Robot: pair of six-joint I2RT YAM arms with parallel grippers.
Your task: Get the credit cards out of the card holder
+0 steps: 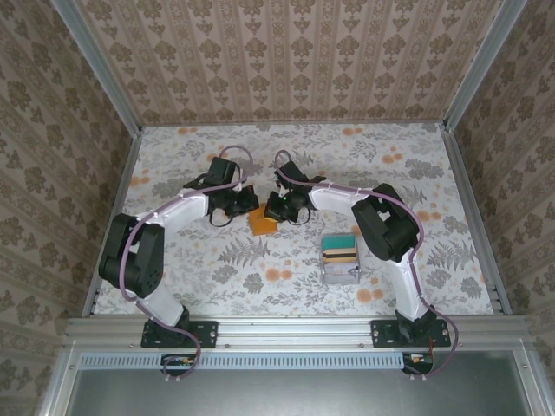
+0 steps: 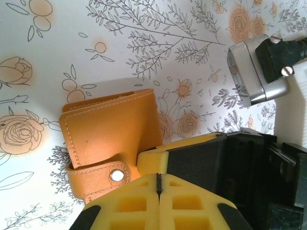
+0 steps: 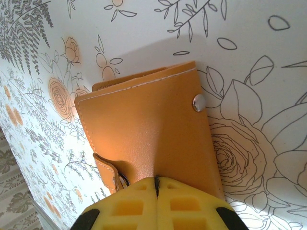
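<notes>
The card holder [image 1: 261, 224], a small orange wallet, lies folded flat on the flowered table between the two arms. In the left wrist view the card holder [image 2: 110, 129] has a strap with a metal snap [image 2: 116, 175] lying over its near edge. My left gripper [image 2: 158, 178] is shut, its yellow tips in the air above the wallet. My right gripper [image 3: 156, 180] is also shut, its tips resting against the orange cover [image 3: 148, 115] below a snap stud [image 3: 198, 102]. One right finger [image 2: 156, 160] sits beside the left tips. The credit cards are hidden.
A grey tray [image 1: 340, 270] with teal and yellow cards stands to the right of the wallet, close to the right arm's elbow [image 1: 381, 227]. Patterned walls close in the table on three sides. A silver and black arm part [image 2: 259, 67] hangs beyond the wallet.
</notes>
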